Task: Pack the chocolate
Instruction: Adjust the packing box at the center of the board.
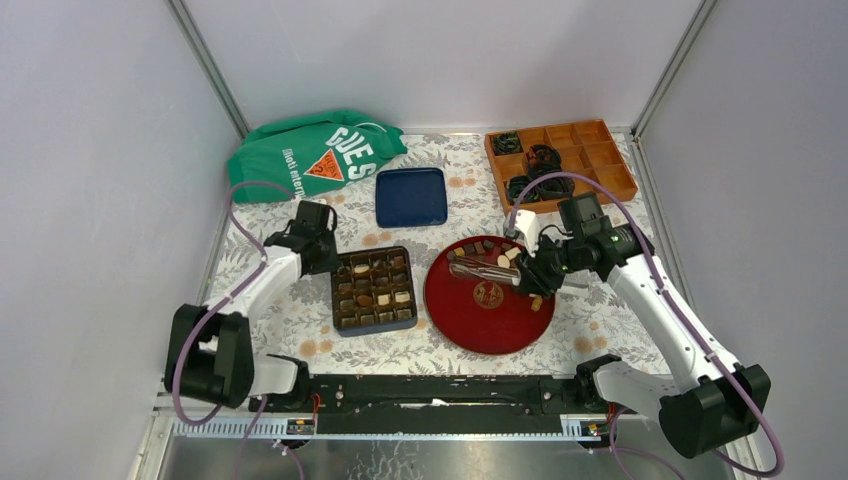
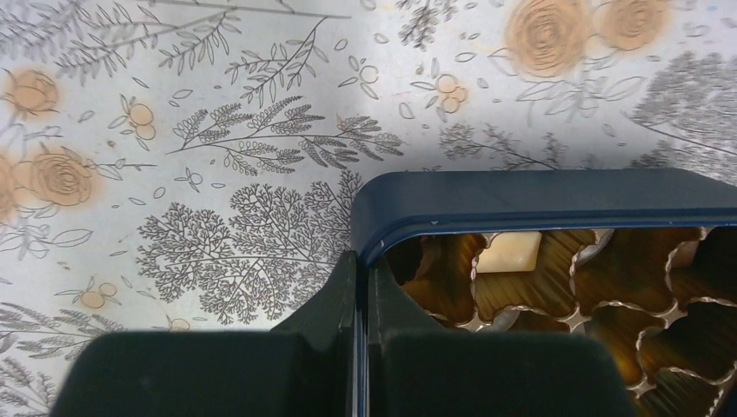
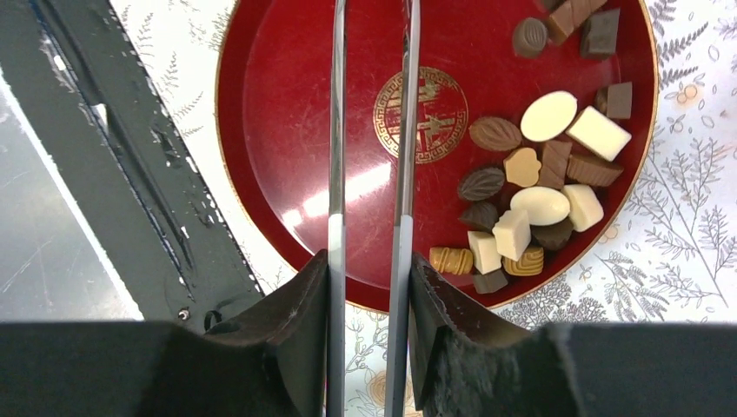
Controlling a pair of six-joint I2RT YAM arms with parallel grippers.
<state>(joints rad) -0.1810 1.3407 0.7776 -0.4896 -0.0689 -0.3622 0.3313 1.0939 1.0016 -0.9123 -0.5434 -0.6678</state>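
Observation:
The chocolate point(image 3: 530, 187) lies as several dark, mid-brown and cream pieces on one side of the red plate point(image 3: 287, 130). My right gripper point(image 3: 369, 287) is shut on metal tongs point(image 3: 404, 130), whose two blades reach out over the plate; their tips are out of the wrist view. Left of the plate stands the dark blue box point(image 1: 336, 300), with pieces in several of its gold-brown compartments. My left gripper point(image 2: 362, 278) is shut on that box's rim point(image 2: 539, 200) at a corner, one finger inside and one outside. A cream piece point(image 2: 508, 252) sits in a nearby compartment.
A dark blue lid point(image 1: 411, 196) lies behind the box. A green bag point(image 1: 315, 150) is at the back left. An orange divided tray point(image 1: 600, 150) with black coiled cables stands at the back right. A black rail point(image 1: 430, 390) runs along the near edge.

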